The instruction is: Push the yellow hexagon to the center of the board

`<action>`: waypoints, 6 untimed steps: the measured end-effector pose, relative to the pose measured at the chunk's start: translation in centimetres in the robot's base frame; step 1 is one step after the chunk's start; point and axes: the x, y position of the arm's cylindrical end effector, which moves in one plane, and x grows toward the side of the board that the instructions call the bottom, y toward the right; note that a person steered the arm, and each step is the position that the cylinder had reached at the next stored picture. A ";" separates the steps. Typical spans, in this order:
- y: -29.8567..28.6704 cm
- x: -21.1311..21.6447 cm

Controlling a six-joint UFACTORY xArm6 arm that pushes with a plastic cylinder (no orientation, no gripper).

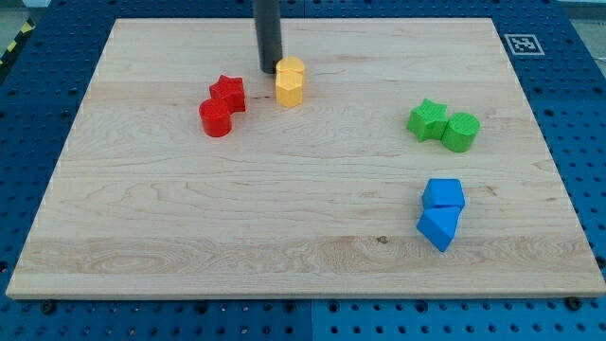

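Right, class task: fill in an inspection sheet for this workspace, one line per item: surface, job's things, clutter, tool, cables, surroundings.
Surface: wooden board, flat, centre bare.
Job's things: yellow hexagon near the view's top, left of centre.
Clutter: red star touching red cylinder; green star touching green cylinder; two blue blocks touching, at the view's lower right.
Tool: my tip just left of the hexagon's top edge, at or nearly touching it.
Cables: nothing seen.
Surroundings: blue perforated table; marker tag on it, just outside the board's far right corner.
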 end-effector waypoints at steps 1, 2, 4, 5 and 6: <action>4.3 -0.1; 1.9 -1.2; -2.8 2.6; -0.3 3.9; 3.8 4.7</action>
